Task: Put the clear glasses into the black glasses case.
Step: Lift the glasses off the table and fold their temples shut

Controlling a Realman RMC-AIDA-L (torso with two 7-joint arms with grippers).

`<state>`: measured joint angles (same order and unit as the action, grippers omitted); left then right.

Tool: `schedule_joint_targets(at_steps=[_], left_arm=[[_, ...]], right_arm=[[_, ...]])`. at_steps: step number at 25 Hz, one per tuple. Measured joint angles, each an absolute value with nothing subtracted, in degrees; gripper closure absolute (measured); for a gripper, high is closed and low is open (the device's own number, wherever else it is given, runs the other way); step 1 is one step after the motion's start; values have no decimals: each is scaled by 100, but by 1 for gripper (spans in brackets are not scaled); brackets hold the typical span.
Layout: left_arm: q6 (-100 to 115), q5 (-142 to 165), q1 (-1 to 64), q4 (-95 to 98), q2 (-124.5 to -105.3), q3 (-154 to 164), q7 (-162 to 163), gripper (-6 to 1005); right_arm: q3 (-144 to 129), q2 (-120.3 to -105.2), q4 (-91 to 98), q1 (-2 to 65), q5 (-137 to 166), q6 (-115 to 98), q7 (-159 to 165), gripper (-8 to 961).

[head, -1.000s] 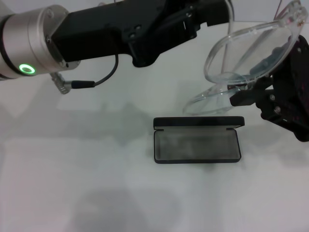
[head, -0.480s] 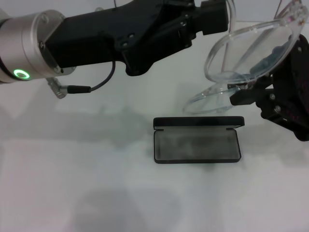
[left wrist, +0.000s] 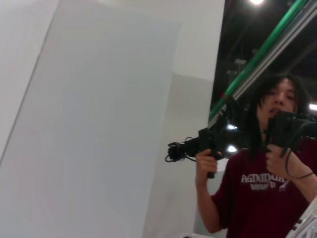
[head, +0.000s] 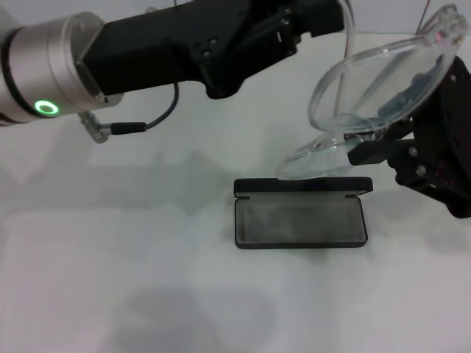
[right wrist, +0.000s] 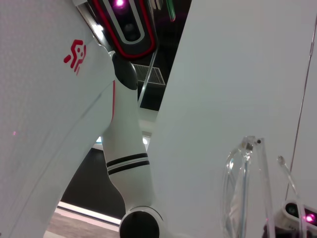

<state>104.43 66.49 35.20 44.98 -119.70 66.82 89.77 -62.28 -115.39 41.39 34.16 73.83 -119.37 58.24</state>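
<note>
a: where are the clear glasses (head: 375,95), and what carries them?

b: they hang in the air above the far right part of the white table (head: 110,294), raised over the black glasses case (head: 300,220). the right gripper (head: 375,147) is clenched on the frame from the right side; its black body fills the table's right edge in the head view. the lower lens rim hangs well above the case's upright lid, not touching it.

a: why is the frame tilted, lenses facing up and to the left?

b: judged from the pose, a side grasp leaves the wide front of the frame free, so it can be lowered lengthwise into the tray. in the right wrist view the glasses (right wrist: 247,193) appear edge-on, with thin temples beside them.

a: and the case?

b: it lies open near the table's centre, grey lining up, lid standing along its far edge. open and unobstructed, it is ready to receive; the glasses are not yet in it.

a: the left gripper (head: 324,18)?

b: it reaches across the far edge of the table, close to the glasses' upper rim. whether it is released or clenched cannot be told.
</note>
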Motion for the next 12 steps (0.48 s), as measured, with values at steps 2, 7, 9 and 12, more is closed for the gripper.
schedule_joint_targets(at_steps=[2, 7, 9, 12], left_arm=[[10476, 6596, 3543, 4529, -11972, 6768, 8989, 965], [10587, 6510, 3584, 4559, -11972, 6951, 8993, 965], [10657, 6505, 3586, 4561, -11975, 6969, 8981, 965], [10697, 6504, 3579, 4562, -11976, 6976, 8985, 965]], right_arm=[[-6228, -11540, 4138, 3416, 7383, -11933, 5824, 900], [-6184, -11540, 4030, 3407, 7378, -11925, 5816, 900], [-6178, -11540, 3990, 3416, 7372, -11895, 5798, 900], [-6177, -11540, 3979, 3418, 7373, -11857, 5774, 900]])
